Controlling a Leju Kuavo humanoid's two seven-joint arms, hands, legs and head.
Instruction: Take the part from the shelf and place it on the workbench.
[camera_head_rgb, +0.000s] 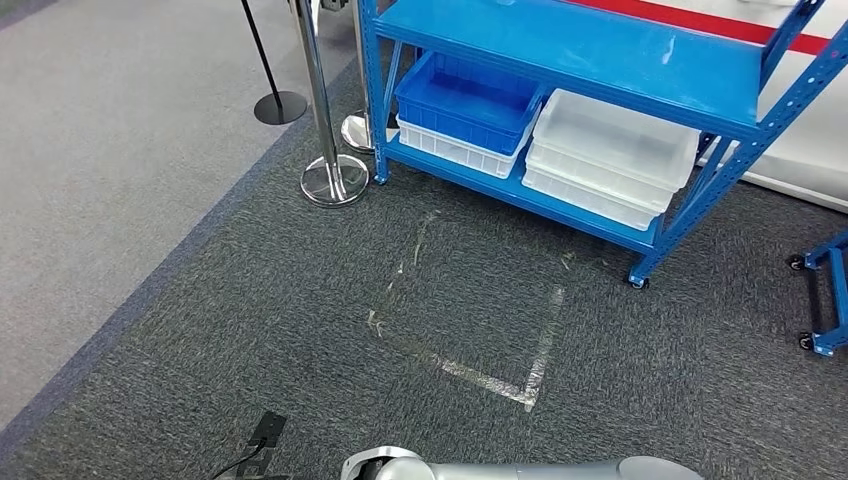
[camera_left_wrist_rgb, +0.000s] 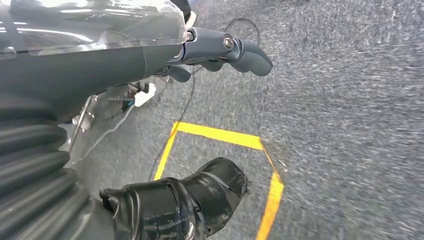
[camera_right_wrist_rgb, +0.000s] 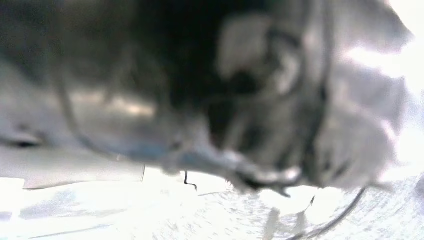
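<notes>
The blue shelf (camera_head_rgb: 600, 60) stands at twelve o'clock across the carpet, blue bin (camera_head_rgb: 465, 100) and white bins (camera_head_rgb: 610, 150) on its lower tier. No part is discernible. The left robot hand (camera_left_wrist_rgb: 200, 125) hangs with fingers apart, holding nothing; the right robot hand's state is too blurred to tell. Nothing is fetched yet.

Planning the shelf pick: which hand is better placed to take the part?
Left, tentatively. The left hand hangs empty over the carpet, fingers apart. The right wrist view is too blurred to judge that side. The shelf stands well ahead.
</notes>
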